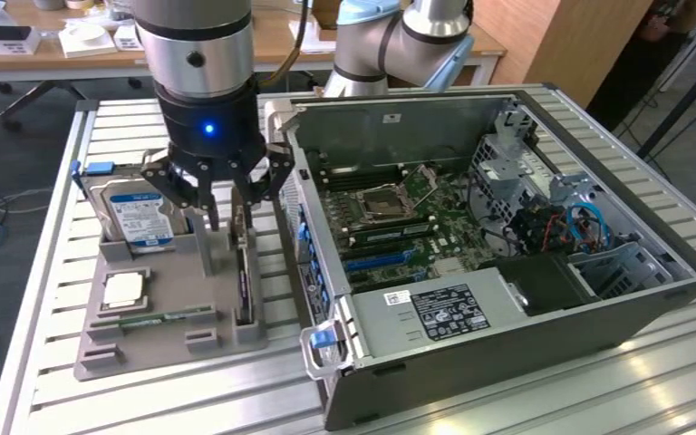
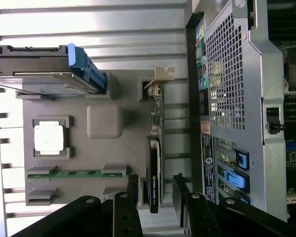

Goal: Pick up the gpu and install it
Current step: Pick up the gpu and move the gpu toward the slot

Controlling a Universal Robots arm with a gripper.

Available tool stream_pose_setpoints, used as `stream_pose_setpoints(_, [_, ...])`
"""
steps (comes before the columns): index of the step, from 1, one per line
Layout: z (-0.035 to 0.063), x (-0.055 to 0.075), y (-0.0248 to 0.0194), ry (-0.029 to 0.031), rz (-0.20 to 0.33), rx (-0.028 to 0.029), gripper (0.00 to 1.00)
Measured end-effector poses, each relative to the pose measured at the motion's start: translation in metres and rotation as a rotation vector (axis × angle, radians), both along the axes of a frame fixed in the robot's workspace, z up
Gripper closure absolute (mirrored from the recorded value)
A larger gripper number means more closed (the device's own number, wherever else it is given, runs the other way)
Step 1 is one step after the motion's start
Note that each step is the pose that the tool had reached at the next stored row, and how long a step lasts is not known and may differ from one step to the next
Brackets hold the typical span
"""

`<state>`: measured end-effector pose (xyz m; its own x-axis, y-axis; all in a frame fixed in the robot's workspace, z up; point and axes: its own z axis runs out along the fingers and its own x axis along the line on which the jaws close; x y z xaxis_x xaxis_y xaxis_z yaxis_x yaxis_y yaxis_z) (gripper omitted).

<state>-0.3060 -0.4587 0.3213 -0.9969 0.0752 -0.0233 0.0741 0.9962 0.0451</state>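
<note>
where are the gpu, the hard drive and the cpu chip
gpu (image 2: 153,180): wrist view, on its black edge
hard drive (image 1: 142,217): exterior view, on its blue label
cpu chip (image 1: 123,288): exterior view, on its silvery lid

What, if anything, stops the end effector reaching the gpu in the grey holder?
Likely nothing, so probably yes: the end effector hangs right above the upright gpu, jaws open to either side, nothing between.

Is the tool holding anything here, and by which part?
Nothing is held. The tool stands open above the gpu, a finger to each side of the card, not touching it.
</note>
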Motion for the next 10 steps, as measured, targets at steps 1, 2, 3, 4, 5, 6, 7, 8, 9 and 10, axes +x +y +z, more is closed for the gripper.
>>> stream_pose_setpoints(1, [-0.0018, 0.0, 0.0, 0.0, 0.0, 0.0, 0.59])
stream_pose_setpoints(2, [-0.0036, 0.0, 0.0, 0.0, 0.0, 0.0, 0.59])
stream_pose_setpoints(3, [-0.0054, 0.0, 0.0, 0.0, 0.0, 0.0, 0.59])
stream_pose_setpoints(4, [-0.0072, 0.0, 0.0, 0.0001, 0.0, 0.0, 0.59])
stream_pose_setpoints(5, [-0.009, 0.0, 0.0, 0.0, 0.0, 0.0, 0.59])
stream_pose_setpoints(6, [-0.0108, 0.0, 0.0, 0.0, 0.0, 0.0, 0.59])
stream_pose_setpoints(7, [-0.0124, 0.0, 0.0, 0.0, 0.0, 0.0, 0.59])
stream_pose_setpoints(8, [-0.0137, 0.0, 0.0, -0.0001, 0.0, 0.0001, 0.59])
stream_pose_setpoints(9, [-0.0146, 0.0, 0.0, 0.0, 0.0, 0.0, 0.59])
stream_pose_setpoints(10, [-0.0152, 0.0, 0.0, 0.0, 0.0, 0.0, 0.59])
